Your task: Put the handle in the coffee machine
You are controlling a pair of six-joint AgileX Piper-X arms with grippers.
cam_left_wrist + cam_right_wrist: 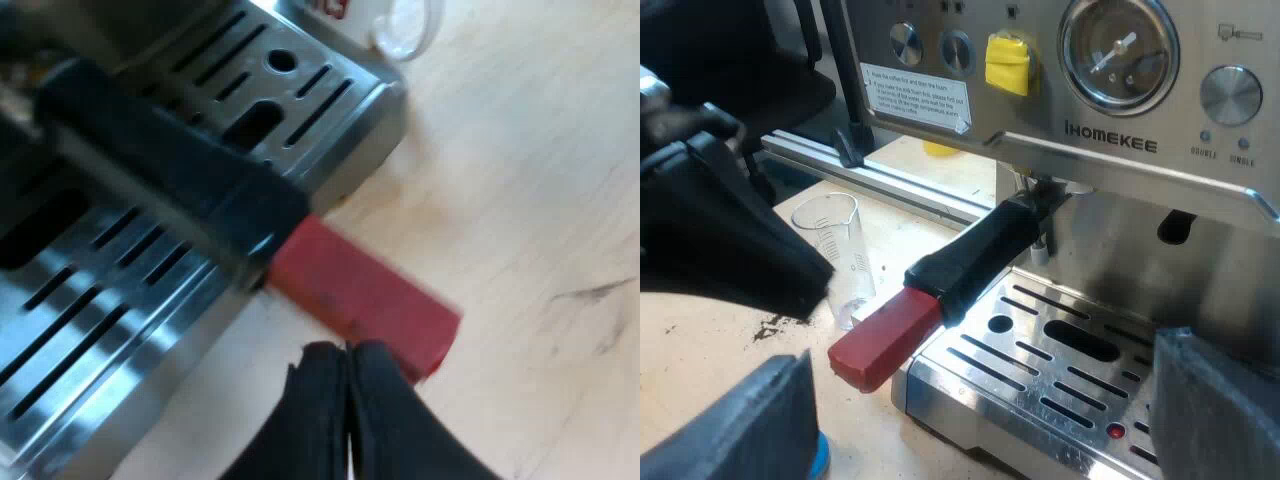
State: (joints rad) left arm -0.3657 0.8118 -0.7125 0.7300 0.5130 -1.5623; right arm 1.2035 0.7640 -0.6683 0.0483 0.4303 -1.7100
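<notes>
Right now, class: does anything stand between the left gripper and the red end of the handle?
Nothing visible does. The left gripper sits right at the handle's red end, beside the machine's drip tray.

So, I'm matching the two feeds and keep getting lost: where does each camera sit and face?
Left wrist view: on the left arm, looking down at the drip tray and the red-ended handle; left gripper shut beside it.
Right wrist view: on the right arm, facing the espresso machine front; right gripper open.
Both show the handle and drip tray.
</notes>
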